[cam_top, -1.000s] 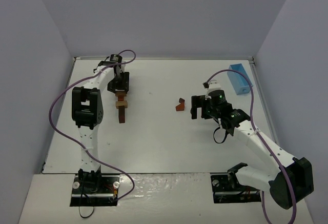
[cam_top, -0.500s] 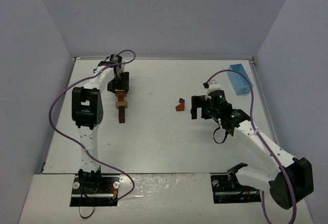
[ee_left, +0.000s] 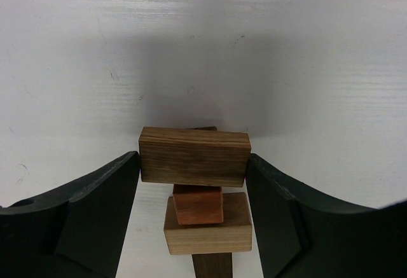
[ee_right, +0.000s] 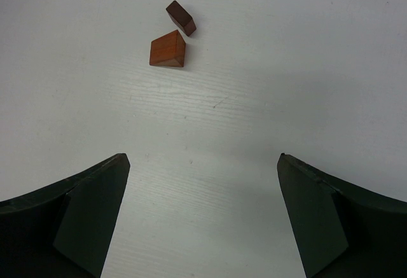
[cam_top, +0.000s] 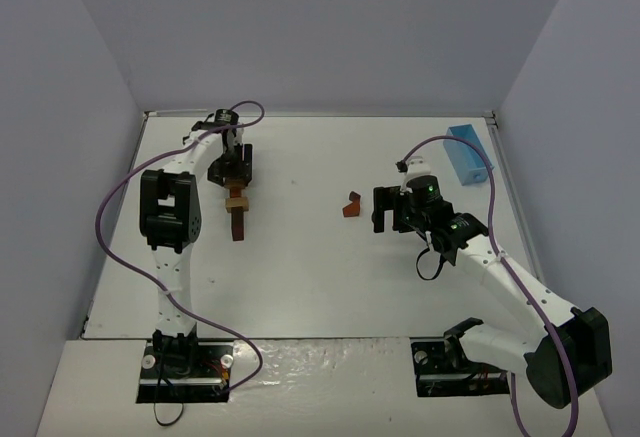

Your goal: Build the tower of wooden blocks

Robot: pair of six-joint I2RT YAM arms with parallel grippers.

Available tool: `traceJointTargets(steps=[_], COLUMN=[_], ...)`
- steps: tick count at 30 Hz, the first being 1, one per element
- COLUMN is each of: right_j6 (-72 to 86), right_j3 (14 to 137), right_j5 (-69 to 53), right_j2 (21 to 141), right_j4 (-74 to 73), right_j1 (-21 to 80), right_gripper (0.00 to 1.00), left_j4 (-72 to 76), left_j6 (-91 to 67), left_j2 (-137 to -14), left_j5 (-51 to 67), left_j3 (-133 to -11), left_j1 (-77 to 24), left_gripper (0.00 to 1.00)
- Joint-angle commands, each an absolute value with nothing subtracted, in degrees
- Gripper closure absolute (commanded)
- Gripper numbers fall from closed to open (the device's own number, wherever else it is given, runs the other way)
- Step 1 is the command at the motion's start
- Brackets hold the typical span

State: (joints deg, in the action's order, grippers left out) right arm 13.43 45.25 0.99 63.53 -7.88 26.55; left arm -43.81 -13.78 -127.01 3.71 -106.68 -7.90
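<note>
The wood block tower [cam_top: 237,213] stands at the left of the white table [cam_top: 300,287]. In the left wrist view a dark brown block [ee_left: 194,157] tops it, over a reddish-brown block [ee_left: 198,205], a tan block [ee_left: 206,235] and a dark upright [ee_left: 212,266]. My left gripper [ee_left: 193,163] hangs over the tower [cam_top: 236,179], its fingers [ee_left: 102,208] against both ends of the top block with no gap showing. Two loose wood blocks lie mid-table: a reddish wedge [ee_right: 168,49] and a small dark piece [ee_right: 180,17]. My right gripper [ee_right: 203,163] hovers open just right of them [cam_top: 383,209], holding nothing.
A light blue box [cam_top: 469,153] lies at the far right of the table near the wall. Purple cables loop off both arms. Grey walls close in the table on three sides.
In the top view the left gripper's outline over the tower looks slightly wider than before. The tower, the loose blocks and the right arm have not moved.
</note>
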Motion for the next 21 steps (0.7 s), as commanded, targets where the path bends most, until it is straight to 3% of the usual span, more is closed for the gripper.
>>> traceJointTargets(steps=[1,21], right_j6=[13.32,13.36], right_j3=[46.14,45.7], right_j5=[0.53,-1.02], right_j2=[62.36,61.17], right_j4=[-4.75,-4.83], right_j1=[26.1,26.1], right_gripper=[0.0,0.0], left_j4=[-44.03,-44.03], left_j6=[-14.28,-16.95], left_j2=[-121.2,-120.01], left_j5=[2.24,3.22], left_j3=[-107.27,-105.96], left_j1=[-7.42,-7.47], left_gripper=[0.36,0.32])
